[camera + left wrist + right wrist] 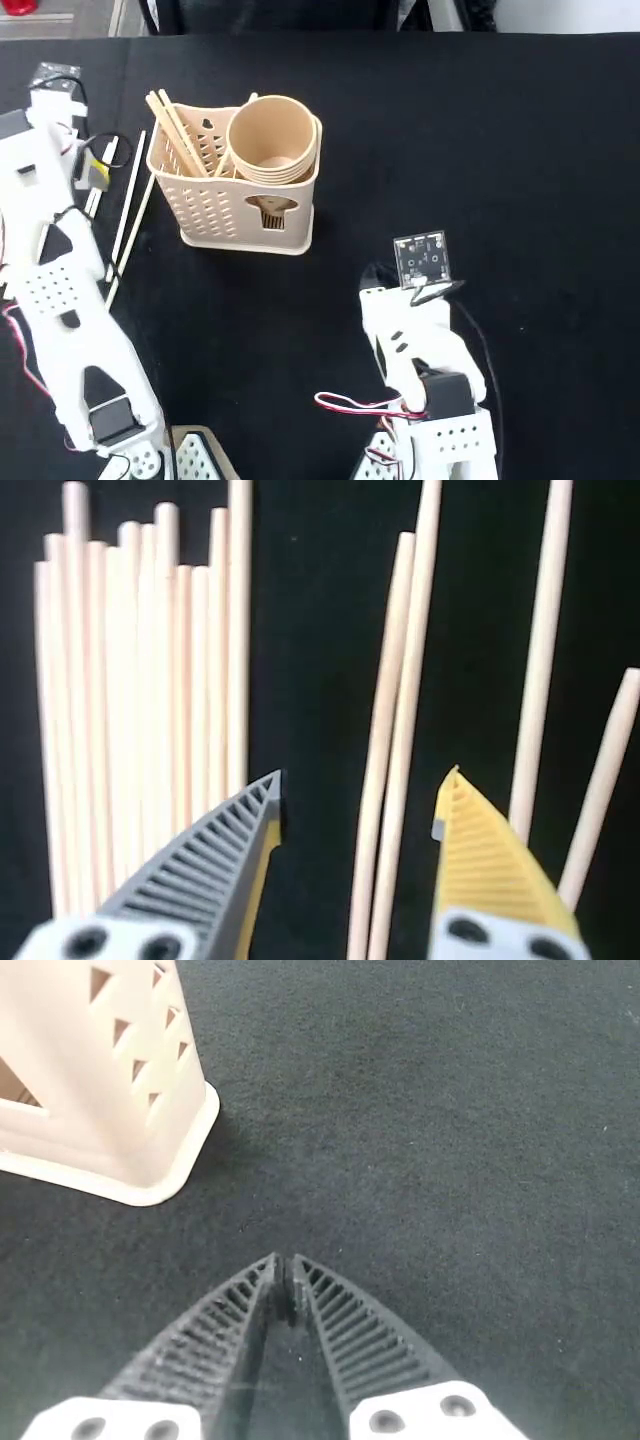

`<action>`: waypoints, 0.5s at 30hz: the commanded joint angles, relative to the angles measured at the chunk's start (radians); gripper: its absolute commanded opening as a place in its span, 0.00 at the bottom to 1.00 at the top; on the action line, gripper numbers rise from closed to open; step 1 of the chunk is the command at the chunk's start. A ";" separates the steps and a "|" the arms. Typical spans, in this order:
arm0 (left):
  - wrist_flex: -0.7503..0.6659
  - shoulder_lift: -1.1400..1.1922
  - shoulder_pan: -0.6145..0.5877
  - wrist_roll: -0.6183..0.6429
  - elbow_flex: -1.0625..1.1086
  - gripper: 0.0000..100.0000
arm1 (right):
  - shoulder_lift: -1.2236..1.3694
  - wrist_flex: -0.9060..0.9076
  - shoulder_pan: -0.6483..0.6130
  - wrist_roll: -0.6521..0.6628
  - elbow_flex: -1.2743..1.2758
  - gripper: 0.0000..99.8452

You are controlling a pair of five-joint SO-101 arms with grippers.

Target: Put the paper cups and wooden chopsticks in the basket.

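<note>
Left gripper (pixel 365 775), jaws parted: its grey finger (pixel 215 860) and yellow finger (pixel 490 860) stand on either side of a pair of chopsticks (pixel 386 730) lying on the black table (pixel 310 630), with nothing grasped. A bundle of chopsticks (pixel 140 680) lies side by side beyond the grey finger, and two more sticks (pixel 542 650) lie beyond the yellow one.

Right gripper (pixel 285 1260), jaws pressed tip to tip on nothing, hangs over the tabletop near a bottom corner of the basket (pixel 110 1080), apart from it.

In the high view the basket stands in the far-left part of the table, short of the far edge (pixel 400 36). It holds the stacked paper cups (pixel 272 135) at its right side and leaning chopsticks (pixel 175 135) at its left. Loose chopsticks (pixel 128 215) lie just beside its left wall, between it and the left arm (pixel 60 300). A broad stretch of black tabletop runs to the basket's right; the right arm (pixel 425 360) sits at the near edge. A small square board (pixel 421 258) tops that arm, and any print on it is too small to read.
</note>
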 commanded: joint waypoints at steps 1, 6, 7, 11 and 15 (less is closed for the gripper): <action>0.048 0.046 0.044 0.012 -0.173 0.25 | -0.012 0.000 -0.005 0.012 -0.001 0.02; 0.068 0.133 0.045 0.014 -0.274 0.25 | -0.012 0.000 -0.005 0.012 -0.001 0.02; 0.063 0.150 0.038 0.012 -0.272 0.25 | -0.012 0.000 -0.005 0.012 -0.001 0.02; 0.020 0.218 0.008 0.012 -0.274 0.25 | -0.012 0.000 -0.005 0.012 -0.001 0.02; 0.018 0.253 -0.015 0.012 -0.282 0.24 | -0.012 0.000 -0.005 0.012 -0.001 0.02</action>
